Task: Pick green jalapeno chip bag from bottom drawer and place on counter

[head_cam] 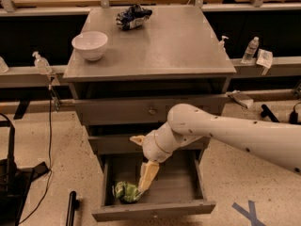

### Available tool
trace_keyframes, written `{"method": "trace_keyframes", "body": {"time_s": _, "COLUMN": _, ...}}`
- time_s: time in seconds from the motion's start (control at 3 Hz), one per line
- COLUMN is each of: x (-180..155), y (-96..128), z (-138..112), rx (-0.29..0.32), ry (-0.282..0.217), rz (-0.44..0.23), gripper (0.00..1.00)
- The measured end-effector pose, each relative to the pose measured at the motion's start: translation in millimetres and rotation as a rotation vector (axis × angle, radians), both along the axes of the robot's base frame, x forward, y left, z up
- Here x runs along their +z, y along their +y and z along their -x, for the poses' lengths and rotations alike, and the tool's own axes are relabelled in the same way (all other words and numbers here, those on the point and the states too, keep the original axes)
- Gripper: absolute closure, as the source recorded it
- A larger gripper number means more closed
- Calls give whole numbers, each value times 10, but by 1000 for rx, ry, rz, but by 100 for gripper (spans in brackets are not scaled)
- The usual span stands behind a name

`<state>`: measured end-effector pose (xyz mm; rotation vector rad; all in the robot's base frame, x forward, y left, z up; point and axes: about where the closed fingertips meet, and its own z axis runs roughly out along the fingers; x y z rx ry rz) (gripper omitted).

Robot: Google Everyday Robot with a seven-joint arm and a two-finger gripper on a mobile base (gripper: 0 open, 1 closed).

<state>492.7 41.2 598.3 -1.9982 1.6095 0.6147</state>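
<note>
The green jalapeno chip bag (123,191) lies crumpled at the front left of the open bottom drawer (178,206). My gripper (143,186) hangs from the white arm and reaches down into the drawer, its tip at the bag's right edge. The grey counter (164,46) tops the cabinet above.
A white bowl (90,44) stands at the counter's left and a dark blue and white snack bag (133,16) at its back. The two upper drawers are shut. Bottles stand on side ledges (252,49). A black stand (9,168) is at the left on the floor.
</note>
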Motion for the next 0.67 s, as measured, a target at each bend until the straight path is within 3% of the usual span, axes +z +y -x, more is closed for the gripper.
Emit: {"method": "trace_keyframes", "body": {"time_s": 0.67, "x": -1511, "y": 81, "z": -531, "rx": -117, "ry": 10, "rz": 10, "gripper": 0}}
